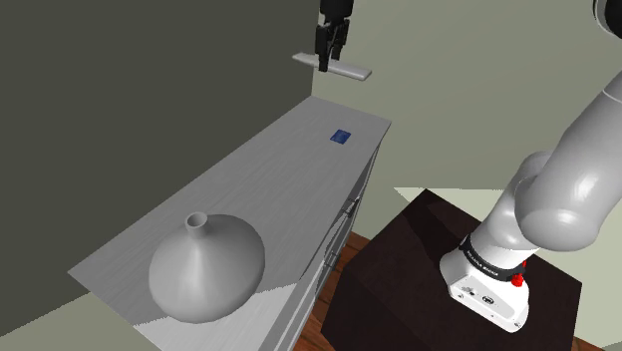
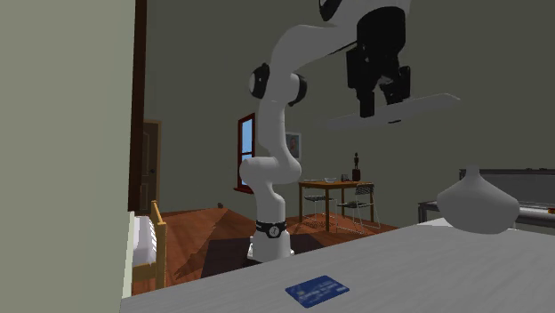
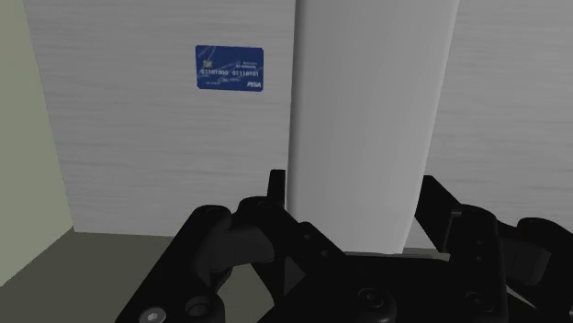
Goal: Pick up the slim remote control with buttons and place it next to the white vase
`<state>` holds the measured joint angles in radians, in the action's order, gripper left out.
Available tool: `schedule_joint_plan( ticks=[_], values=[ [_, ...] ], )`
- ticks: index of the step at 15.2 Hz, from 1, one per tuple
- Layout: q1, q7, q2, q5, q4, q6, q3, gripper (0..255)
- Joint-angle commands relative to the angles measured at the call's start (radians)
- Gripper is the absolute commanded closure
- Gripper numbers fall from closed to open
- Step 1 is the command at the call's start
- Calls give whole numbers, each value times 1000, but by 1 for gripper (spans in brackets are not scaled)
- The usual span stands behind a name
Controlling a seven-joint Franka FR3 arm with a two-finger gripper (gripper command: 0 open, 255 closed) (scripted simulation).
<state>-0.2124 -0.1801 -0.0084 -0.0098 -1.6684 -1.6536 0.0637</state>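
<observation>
Your jaws grip the flat grey remote high in the air, over the far end of the tabletop. The white vase is well apart. If you move too fast, the long remote may tip, slip out, or bump the vase.

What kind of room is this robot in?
Most likely a home's living or dining room: a long sideboard with drawers bearing a vase, a dining table with chairs farther off, and a wooden floor.
</observation>
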Motion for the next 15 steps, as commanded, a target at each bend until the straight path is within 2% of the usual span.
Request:
schedule_joint_plan(
  ticks=[1, 8, 15],
  values=[
    [-23, 48, 2, 1, 2, 0, -23, 255],
    [-105, 212, 32, 1, 40, 9, -105, 255],
    [-190, 374, 112, -9, 142, 33, -182, 255]
  ],
)
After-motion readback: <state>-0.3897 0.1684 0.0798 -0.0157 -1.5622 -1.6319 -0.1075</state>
